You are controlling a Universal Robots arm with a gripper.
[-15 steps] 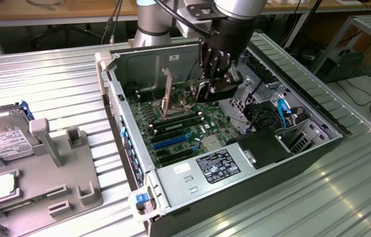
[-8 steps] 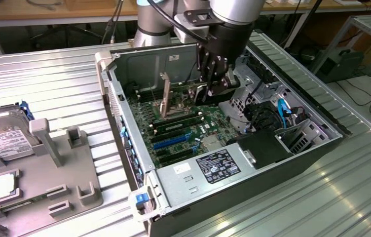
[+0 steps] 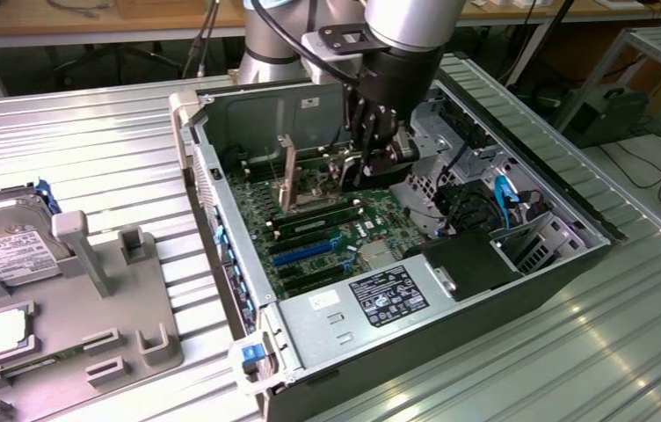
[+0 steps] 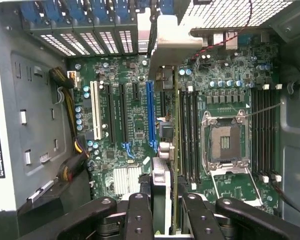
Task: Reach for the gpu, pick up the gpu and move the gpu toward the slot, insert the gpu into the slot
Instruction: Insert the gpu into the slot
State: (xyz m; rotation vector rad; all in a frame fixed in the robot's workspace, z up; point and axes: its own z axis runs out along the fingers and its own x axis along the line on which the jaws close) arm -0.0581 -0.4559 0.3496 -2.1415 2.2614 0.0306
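The pincer is clenched on the gpu. Its dark fingers press on either side of the card, which the wrist view shows almost edge-on, so the board's face is hard to make out. The silver end bracket stands at the far end, next to the ventilated rear covers of the computer case. The blue slot runs parallel to the card and just beside it, with its groove bare. The card lies in line between the slot and the black memory strips. How high it hangs over the motherboard cannot be told. Beyond the memory strips is the open processor socket. In the exterior view the pincer reaches down into the open case, and the arm's wrist hides much of what it holds. The slot shows as a short blue strip, near the labelled power supply. Well apart, at the exterior view's left and cut off by the frame edge, a hard drive and a processor chip rest on a grey holder on the ribbed metal surface.
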